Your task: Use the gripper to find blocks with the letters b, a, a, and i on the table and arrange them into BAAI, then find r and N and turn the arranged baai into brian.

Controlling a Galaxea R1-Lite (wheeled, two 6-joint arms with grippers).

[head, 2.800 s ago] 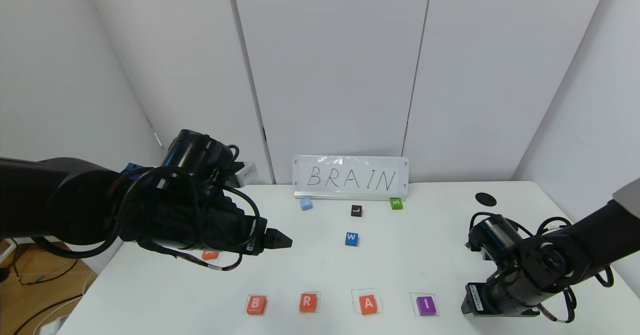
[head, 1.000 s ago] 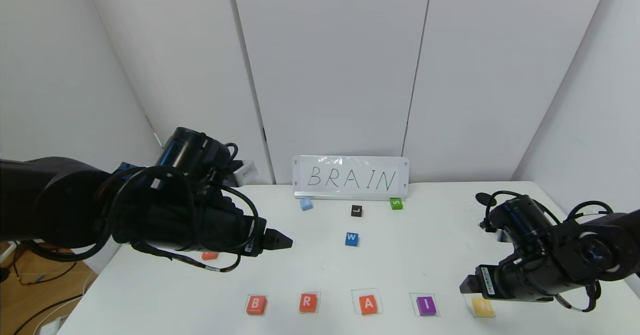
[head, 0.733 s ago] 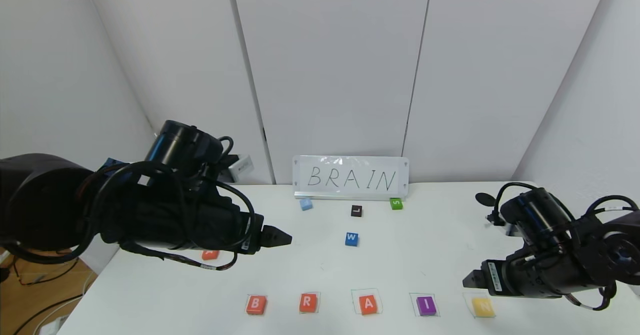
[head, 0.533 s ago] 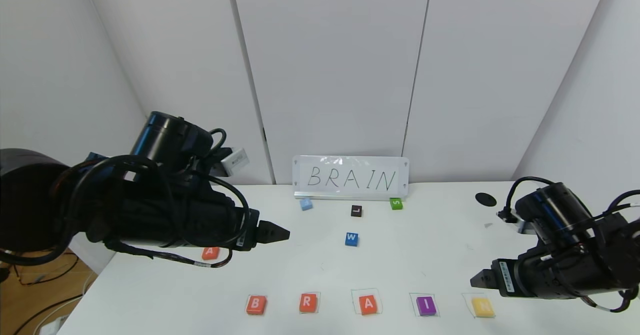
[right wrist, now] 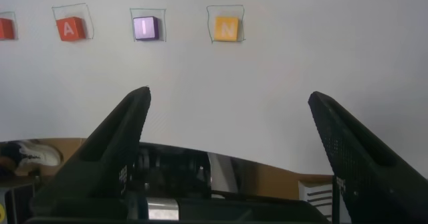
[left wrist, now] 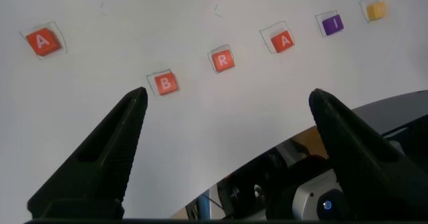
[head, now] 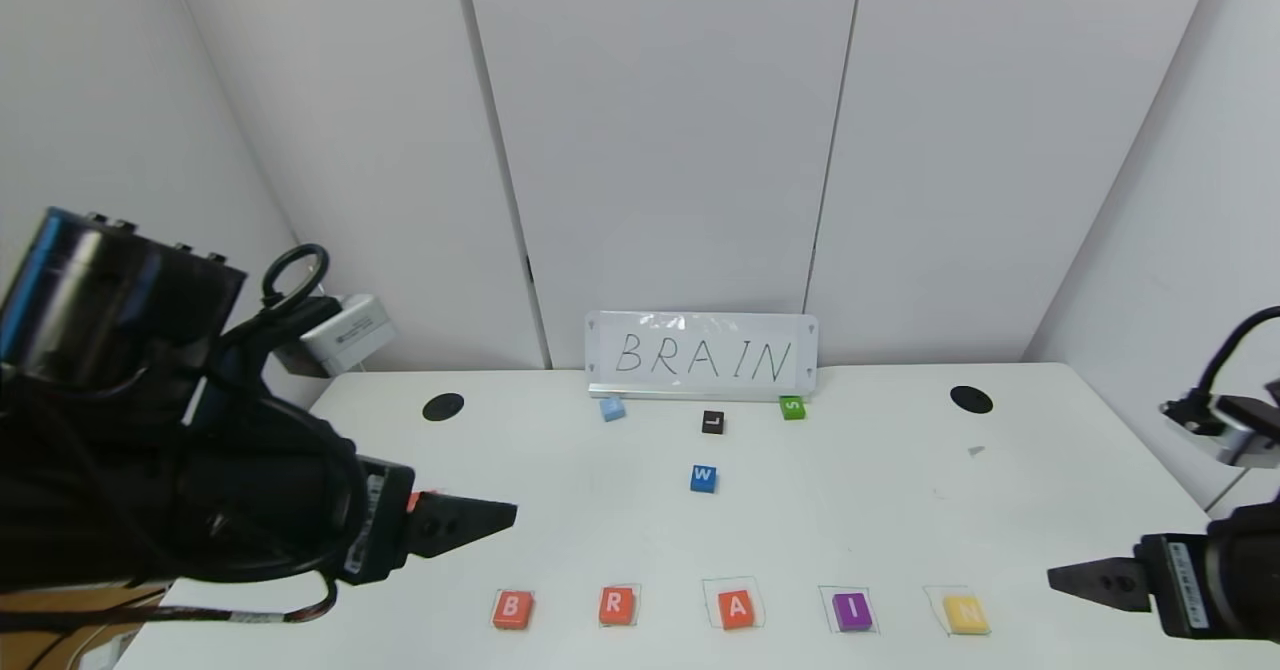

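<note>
Both arms have pulled back toward the near corners; left gripper (head: 470, 523) and right gripper (head: 1085, 580) hang with jaws wide, empty. On the table (head: 850, 490), B (head: 511, 609), R (head: 616, 606), A (head: 737, 609), I (head: 852, 611), N (head: 966, 614) line the near edge: the row looks finished. A spare A (left wrist: 42, 41) lies far left.

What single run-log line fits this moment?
row: B R A I N | left gripper: open, empty | right gripper: open, empty

BRAIN sign (head: 701, 355), W tile (head: 703, 478), L tile (head: 712, 422) (black), S tile (head: 792, 407)
</note>
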